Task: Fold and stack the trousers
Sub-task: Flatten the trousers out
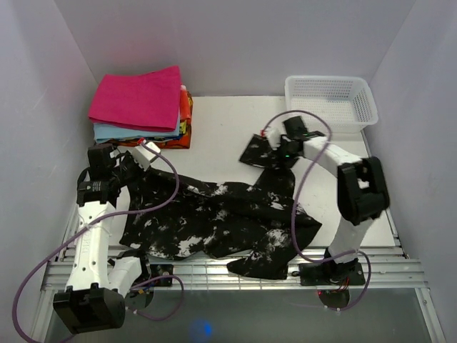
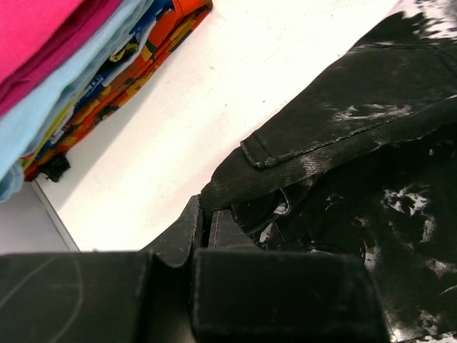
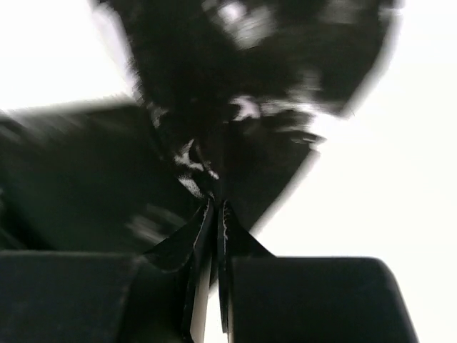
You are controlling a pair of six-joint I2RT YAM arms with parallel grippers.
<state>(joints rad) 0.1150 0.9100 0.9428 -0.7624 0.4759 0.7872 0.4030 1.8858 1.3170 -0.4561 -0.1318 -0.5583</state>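
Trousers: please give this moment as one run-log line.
left hand: shut on trousers | right hand: shut on trousers | trousers: unfolded, crumpled

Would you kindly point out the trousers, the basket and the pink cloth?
trousers (image 1: 214, 221), top view, middle of the spread fabric.
basket (image 1: 369, 100), top view, right wall.
pink cloth (image 1: 139, 96), top view, upper face.

Open lane at the far middle: bare table runs between the stack of folded cloths on the left and the basket on the right. The trousers sprawl across the centre and cover the near half. The right arm and its looping cable crowd the right side, while the left arm fills the left edge. Walls close in on three sides.
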